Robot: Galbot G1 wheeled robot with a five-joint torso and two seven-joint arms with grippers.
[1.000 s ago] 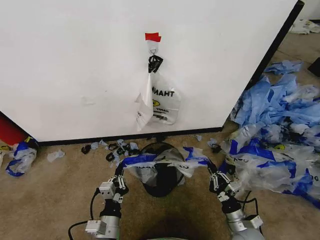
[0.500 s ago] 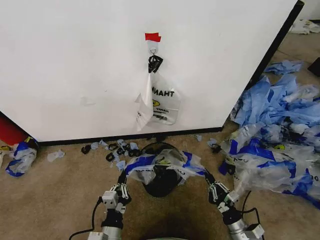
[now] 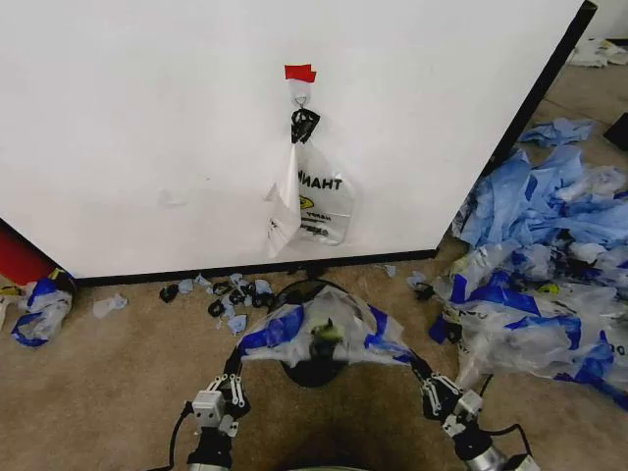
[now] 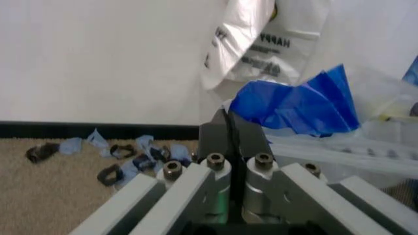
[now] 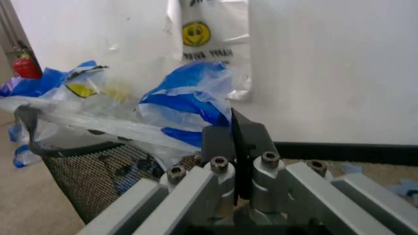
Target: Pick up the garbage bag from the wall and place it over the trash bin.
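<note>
Even, bright indoor light fills the head view, and the white wall (image 3: pixel 147 128) shows no glare and only faint shadows. Both wrist views are soft: the near gripper parts are blurred, and the carpet (image 4: pixel 52 196) is hazy.

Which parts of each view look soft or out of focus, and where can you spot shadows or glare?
Head view: even light, a soft shadow under the trash bin, the stretched garbage bag faintly glossy. Left wrist view: the left gripper up close is soft, and the garbage bag blurred. Right wrist view: the right gripper is soft, and the wall evenly lit.
</note>
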